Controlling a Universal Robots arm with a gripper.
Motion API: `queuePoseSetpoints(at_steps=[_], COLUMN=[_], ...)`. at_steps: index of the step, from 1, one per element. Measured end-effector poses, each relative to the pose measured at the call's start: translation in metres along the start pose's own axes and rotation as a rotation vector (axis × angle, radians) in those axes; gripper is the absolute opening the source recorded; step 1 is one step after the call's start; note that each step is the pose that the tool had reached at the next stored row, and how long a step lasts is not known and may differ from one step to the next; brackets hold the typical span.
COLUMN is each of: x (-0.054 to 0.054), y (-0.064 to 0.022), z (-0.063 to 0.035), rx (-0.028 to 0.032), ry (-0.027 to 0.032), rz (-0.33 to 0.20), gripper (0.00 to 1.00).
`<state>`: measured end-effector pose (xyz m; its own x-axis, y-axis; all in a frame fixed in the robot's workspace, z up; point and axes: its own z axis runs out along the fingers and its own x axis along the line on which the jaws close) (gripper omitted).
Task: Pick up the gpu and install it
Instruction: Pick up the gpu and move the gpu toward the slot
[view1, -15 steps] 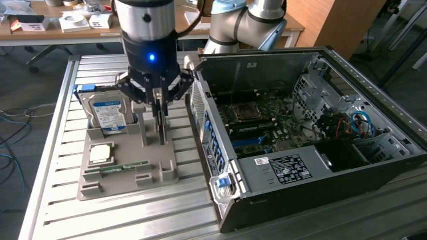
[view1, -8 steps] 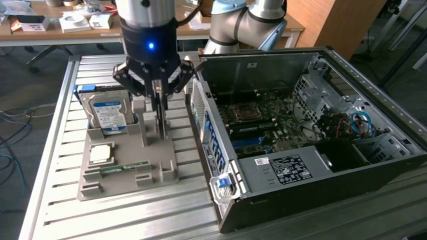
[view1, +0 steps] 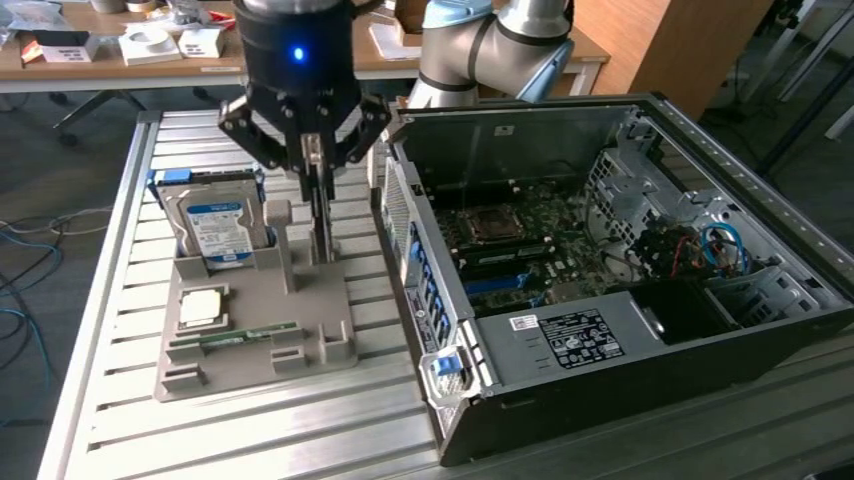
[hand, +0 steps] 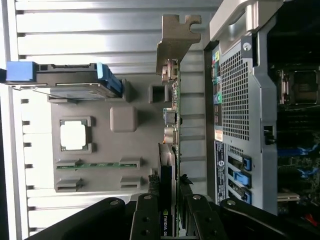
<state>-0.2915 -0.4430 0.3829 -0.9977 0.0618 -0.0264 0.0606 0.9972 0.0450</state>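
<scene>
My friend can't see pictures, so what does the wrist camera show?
The gripper pinches the gpu, seen edge-on with its silvery bracket, at the edge of a grey tray holding a hard drive, a processor chip and a RAM stick. The open computer case stands alongside.

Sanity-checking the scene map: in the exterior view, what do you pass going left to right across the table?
Blue-labelled hard drive → gpu, standing upright on edge → open computer case.
</scene>
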Motion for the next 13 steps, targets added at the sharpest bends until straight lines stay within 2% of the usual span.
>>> queuePoseSetpoints(at_steps=[13], x=[-0.001], y=[0.0017], z=[-0.0385], rx=[0.0001], ry=[0.0000], rz=[0.000], gripper=[0.26])
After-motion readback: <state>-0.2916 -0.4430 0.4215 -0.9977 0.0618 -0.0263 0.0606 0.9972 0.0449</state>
